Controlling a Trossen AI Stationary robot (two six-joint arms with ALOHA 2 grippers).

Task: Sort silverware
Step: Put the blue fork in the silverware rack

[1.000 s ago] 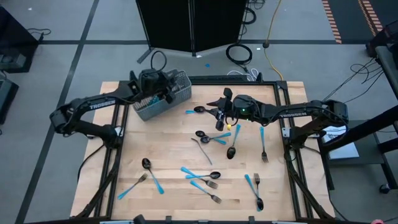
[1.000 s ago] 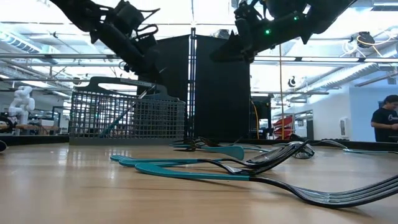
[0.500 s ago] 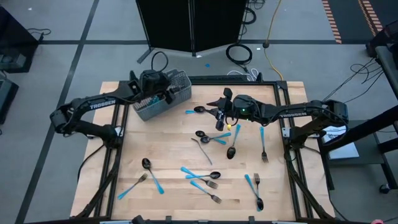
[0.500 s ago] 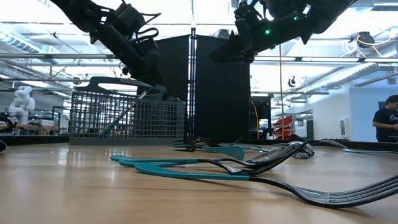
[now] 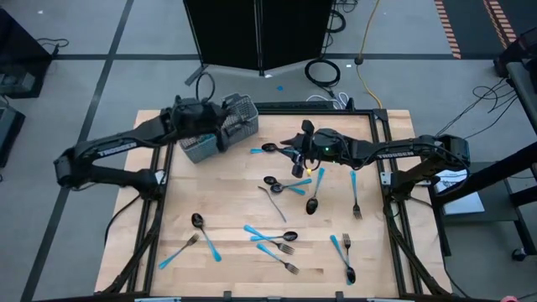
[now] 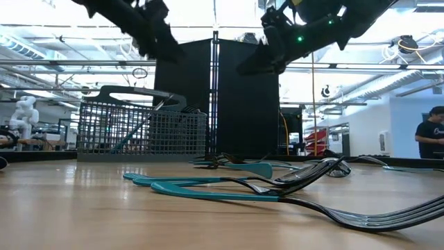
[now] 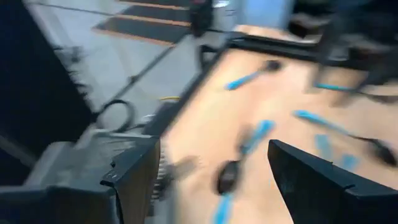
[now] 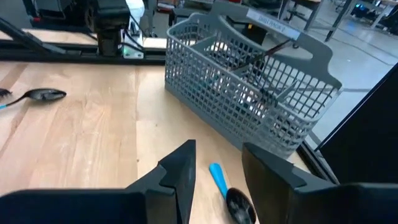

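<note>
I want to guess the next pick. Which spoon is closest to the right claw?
The spoon lying between the basket and the right gripper. It lies just ahead of the open fingers, near the table's far edge; most other spoons lie farther toward the near side.

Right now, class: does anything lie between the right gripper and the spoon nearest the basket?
Nothing visible does. The right gripper, fingers open, hangs over bare wood, with the spoon just ahead of it. The basket stands beyond the spoon, with open table between them. The left gripper is over the basket.
</note>
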